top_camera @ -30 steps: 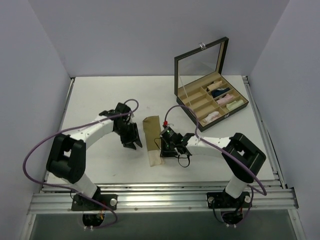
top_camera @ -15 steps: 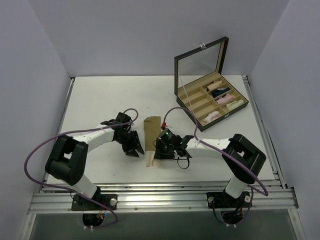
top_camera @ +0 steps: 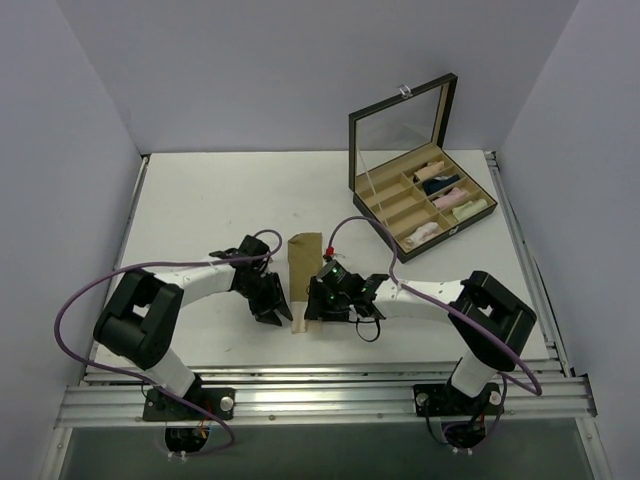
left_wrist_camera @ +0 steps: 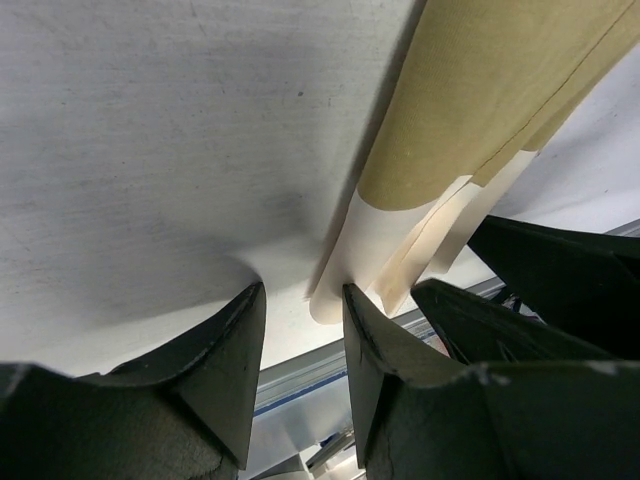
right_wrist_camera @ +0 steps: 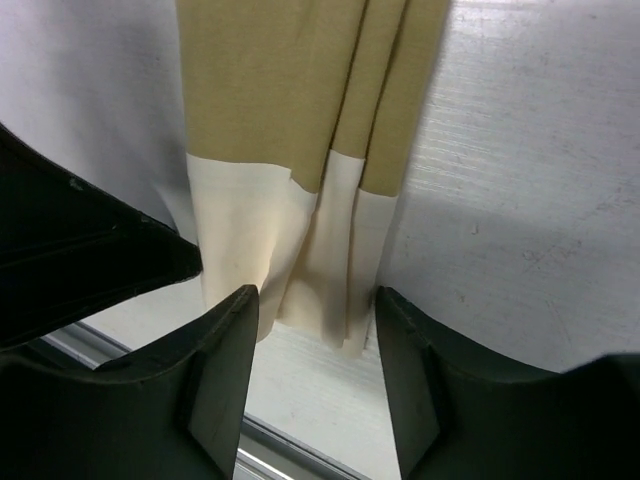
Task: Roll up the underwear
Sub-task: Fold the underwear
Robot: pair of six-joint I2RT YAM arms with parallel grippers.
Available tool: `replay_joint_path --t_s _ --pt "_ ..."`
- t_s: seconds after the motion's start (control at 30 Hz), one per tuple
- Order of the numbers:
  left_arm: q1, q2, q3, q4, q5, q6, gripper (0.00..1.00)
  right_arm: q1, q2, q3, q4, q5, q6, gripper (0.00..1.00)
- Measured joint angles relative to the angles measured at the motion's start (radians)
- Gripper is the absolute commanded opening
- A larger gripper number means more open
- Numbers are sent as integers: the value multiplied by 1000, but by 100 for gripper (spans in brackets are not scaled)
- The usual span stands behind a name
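The tan-beige underwear (top_camera: 302,262) lies folded into a long narrow strip on the white table, its paler band (top_camera: 299,322) at the near end. My left gripper (top_camera: 276,305) is low at the strip's left side and open; in the left wrist view the left gripper (left_wrist_camera: 300,305) has the band's curled corner (left_wrist_camera: 345,285) just beyond its tips. My right gripper (top_camera: 318,302) stands at the right side, also open. In the right wrist view the right gripper (right_wrist_camera: 315,320) straddles the band's end (right_wrist_camera: 300,260), with the fingers (right_wrist_camera: 225,370) apart from the cloth.
An open black box (top_camera: 372,205) with a mirrored lid stands at the back right, several cloth rolls (top_camera: 440,195) in its compartments. The table's near edge and metal rail (top_camera: 320,375) run just below the band. Each wrist view shows the other gripper close by.
My right gripper has opened and moved left onto the band end. The left gripper has come nearer and to the right, down to the strip's near-left corner.
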Motion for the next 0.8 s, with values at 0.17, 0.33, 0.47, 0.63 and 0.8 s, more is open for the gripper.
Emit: replay_joint_path --t_s 0.17,0.33,0.47,0.63,0.8 --pt "-9 0 0 2 -1 -10 45 11 26 10 -11 18 6 17" --pt "-11 -4 -26 39 29 -35 45 25 23 -19 21 21 34 5" --pt "-11 -15 -62 80 66 -57 45 38 22 -34 50 20 55 3" --pt "-12 -15 -75 98 88 -63 45 50 21 -41 67 20 74 6" --pt "-13 -40 -75 71 50 -55 45 52 4 -39 41 31 82 23"
